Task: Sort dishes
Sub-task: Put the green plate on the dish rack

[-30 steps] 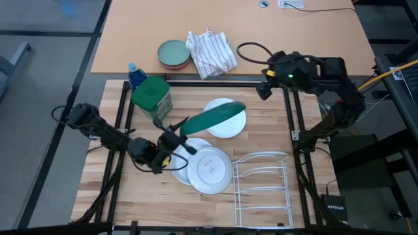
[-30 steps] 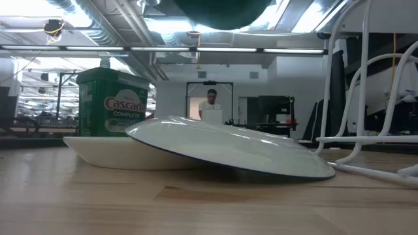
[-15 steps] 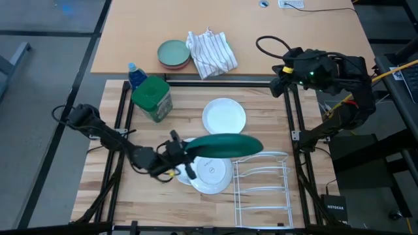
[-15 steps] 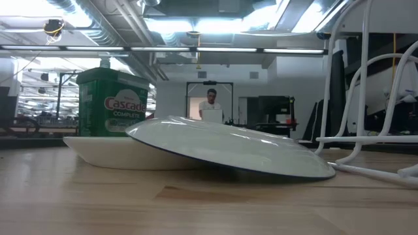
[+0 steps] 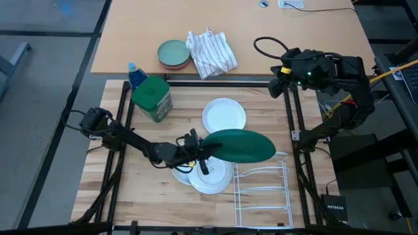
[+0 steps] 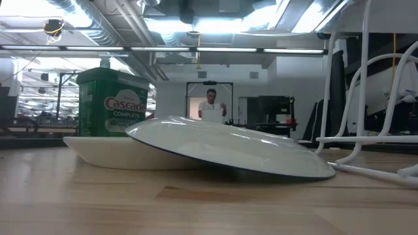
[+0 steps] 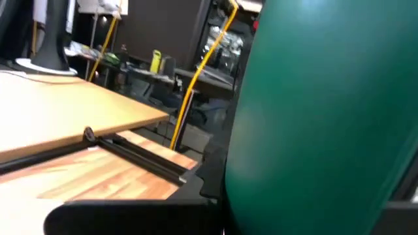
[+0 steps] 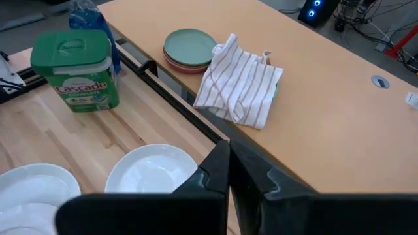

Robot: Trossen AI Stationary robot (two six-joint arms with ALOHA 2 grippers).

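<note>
We have the left pincer clamped on the rim of the dark green plate, which hangs steeply tilted above the bench, over the far edge of the wire rack. We judge the step in hand is to slot this plate into the rack, so we should tip it on edge, line it up with a gap between the wires and lower it slowly, letting go only once it leans steady.

The right pincer waits high at the bench's two o'clock corner, its fingers pressed together on nothing.

On the wooden bench one white plate lies at centre. Towards six o'clock the stamped plate rests tilted on another white plate. A green-lidded jar stands at ten o'clock.

Beyond, on the tan desk, sit a pale green dish and a striped cloth. A person stands far off in the room.
</note>
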